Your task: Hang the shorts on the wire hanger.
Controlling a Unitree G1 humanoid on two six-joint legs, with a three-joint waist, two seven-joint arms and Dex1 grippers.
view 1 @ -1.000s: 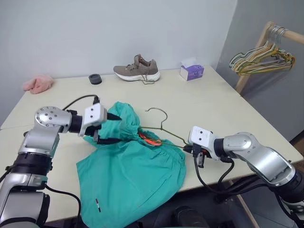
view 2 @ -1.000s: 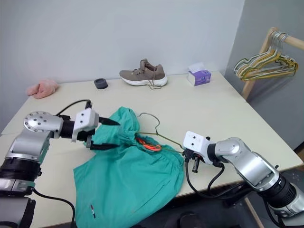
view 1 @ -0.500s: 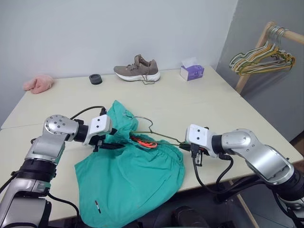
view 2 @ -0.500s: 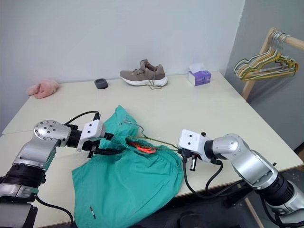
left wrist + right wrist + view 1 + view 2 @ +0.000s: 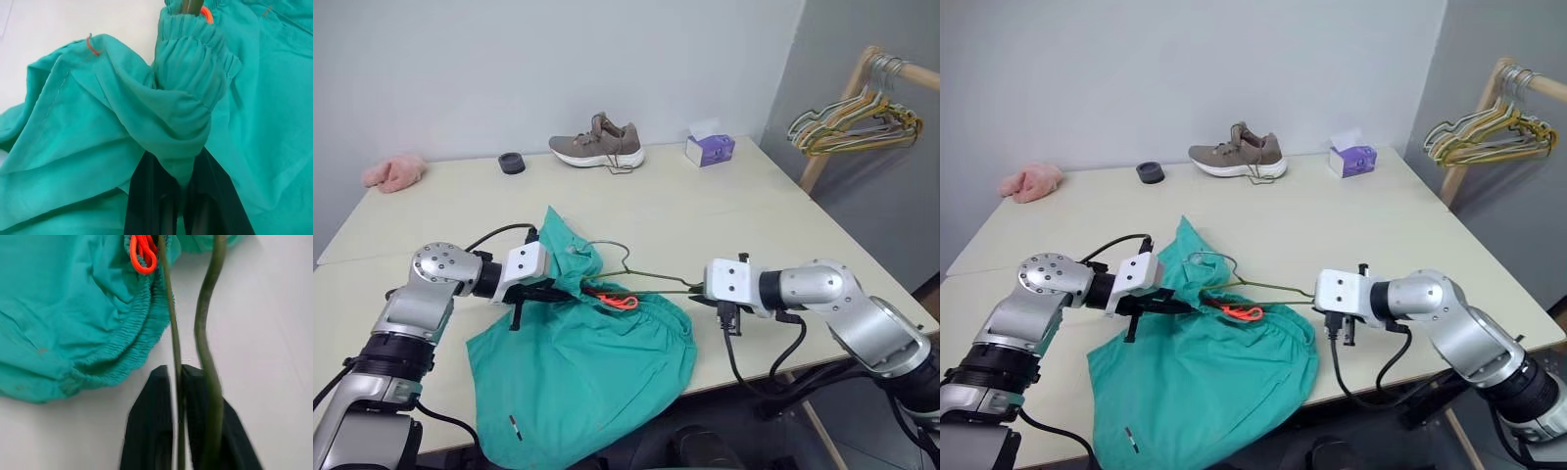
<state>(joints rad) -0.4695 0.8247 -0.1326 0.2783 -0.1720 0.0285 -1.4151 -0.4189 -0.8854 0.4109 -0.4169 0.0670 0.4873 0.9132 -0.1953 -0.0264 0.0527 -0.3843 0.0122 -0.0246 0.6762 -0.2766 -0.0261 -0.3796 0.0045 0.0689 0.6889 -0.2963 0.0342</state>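
On the near half of the pale table (image 5: 734,211), the shorts (image 5: 582,362) lie spread with their gathered waistband toward the far side and their legs running back toward the near edge, where the lower hem hangs over it. Their long axis runs roughly from the far side to the near side of the table, tilted a little to the robot's left at the bottom. A bunched fold of the fabric rises at the upper left corner, and the orange drawstring (image 5: 619,300) sits at the middle of the waistband. The wire hanger (image 5: 651,282) lies across the waistband with its long axis running left to right; its curved hook (image 5: 605,253) stands above the fabric toward the far side, and one end of the wire reaches out to the right beyond the cloth. The left gripper (image 5: 548,292) points to the right and is clenched on a fold of the shorts at the waistband; in the left wrist view the cloth is pinched between its two black fingers (image 5: 146,196). The right gripper (image 5: 700,288) points to the left at the hanger's right end; in the right wrist view its fingers (image 5: 151,421) stand only slightly parted, with one thin strand of the wire running between them.
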